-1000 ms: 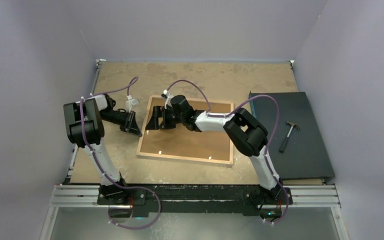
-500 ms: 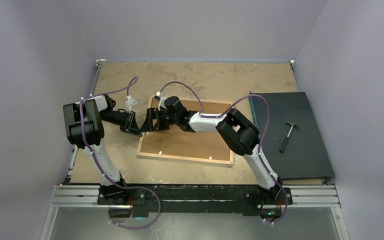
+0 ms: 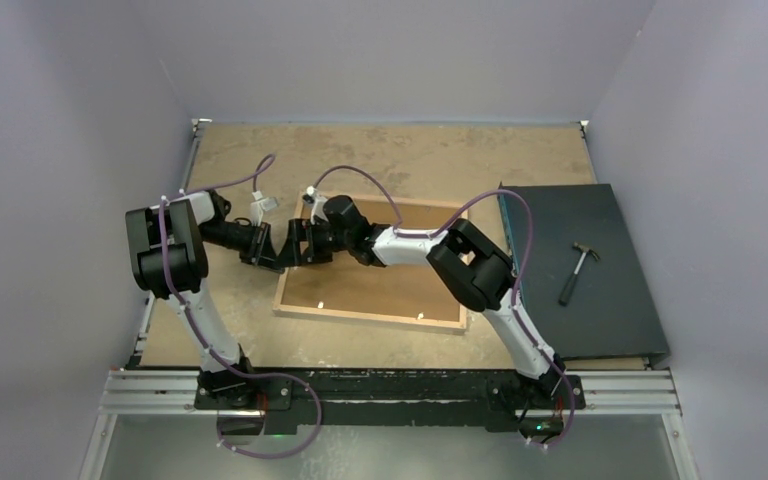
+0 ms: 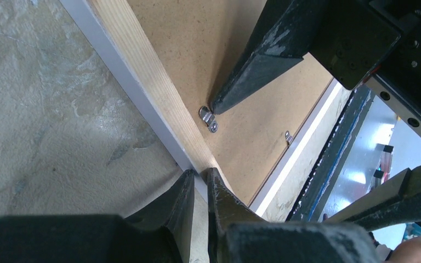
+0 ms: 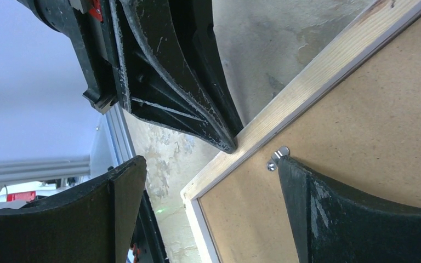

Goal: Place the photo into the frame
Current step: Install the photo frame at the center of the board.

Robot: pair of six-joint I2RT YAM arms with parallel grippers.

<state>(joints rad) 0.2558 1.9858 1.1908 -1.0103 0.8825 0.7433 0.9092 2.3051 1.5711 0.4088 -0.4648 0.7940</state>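
Note:
The frame lies back up on the table, light wood rails around a brown backing board. The photo is hidden. My left gripper is shut, and its tips rest against the outer edge of the frame's left rail. My right gripper is open wide over the same rail. One of its fingertips touches a small metal clip on the board. The other finger hangs outside the frame over the table.
A dark flat mat with a hammer lies on the right. Another small clip sits on the board's near side. Purple walls close in on three sides, and the left arm's cable loops behind it.
The right arm has reached leftward across the backing board, bringing its open gripper to the left rail next to the left gripper. The left gripper has hardly moved.

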